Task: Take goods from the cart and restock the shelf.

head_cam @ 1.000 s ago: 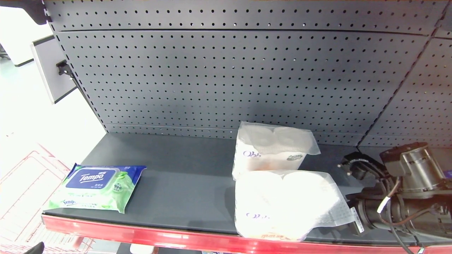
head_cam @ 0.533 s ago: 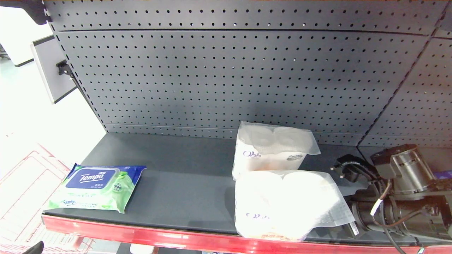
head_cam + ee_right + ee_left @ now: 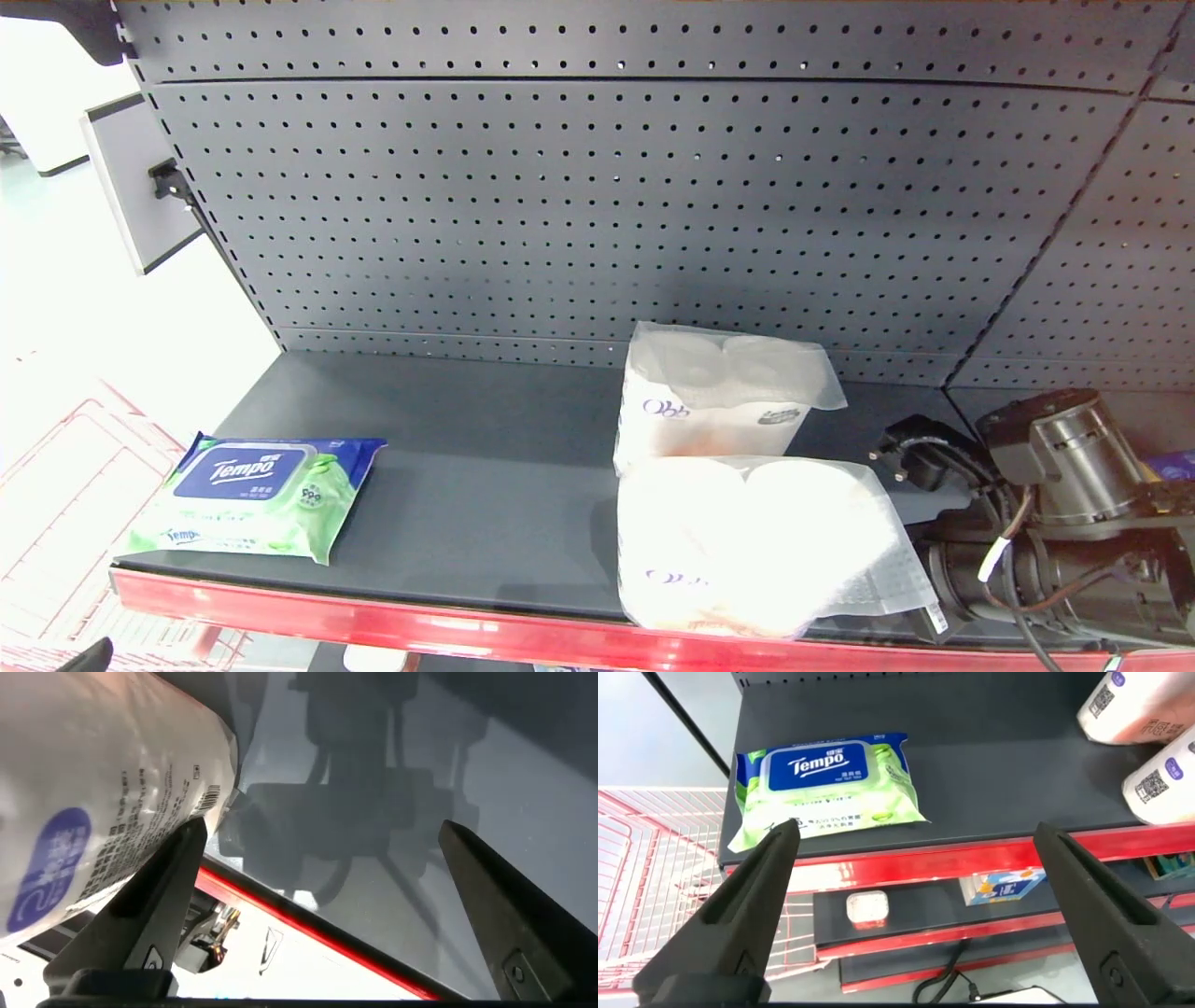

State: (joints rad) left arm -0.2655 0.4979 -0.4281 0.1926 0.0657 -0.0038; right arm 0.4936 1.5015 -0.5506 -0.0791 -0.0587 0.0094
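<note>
Shelf (image 3: 467,485) is dark grey with a glossy red front lip. The pegboard (image 3: 560,205) is the same grey, dotted all over with rows of holes. Wipes pack (image 3: 252,495) is blue and green. Front roll pack (image 3: 738,541) and back roll pack (image 3: 709,392) are whitish with purple lettering. Cart (image 3: 65,504) is red wire grid.

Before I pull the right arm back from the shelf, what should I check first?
1. Jaws of the right hand apart: ok, wide open.
2. The front roll pack free of that hand: cannot tell, it lies right against one finger.
3. That pack seated on the shelf: cannot tell, it sits at the red front lip.
4. The rear roll pack upright behind it: ok.
5. The left hand open and empty: ok, it hangs in front of the shelf near the wipes pack.
</note>
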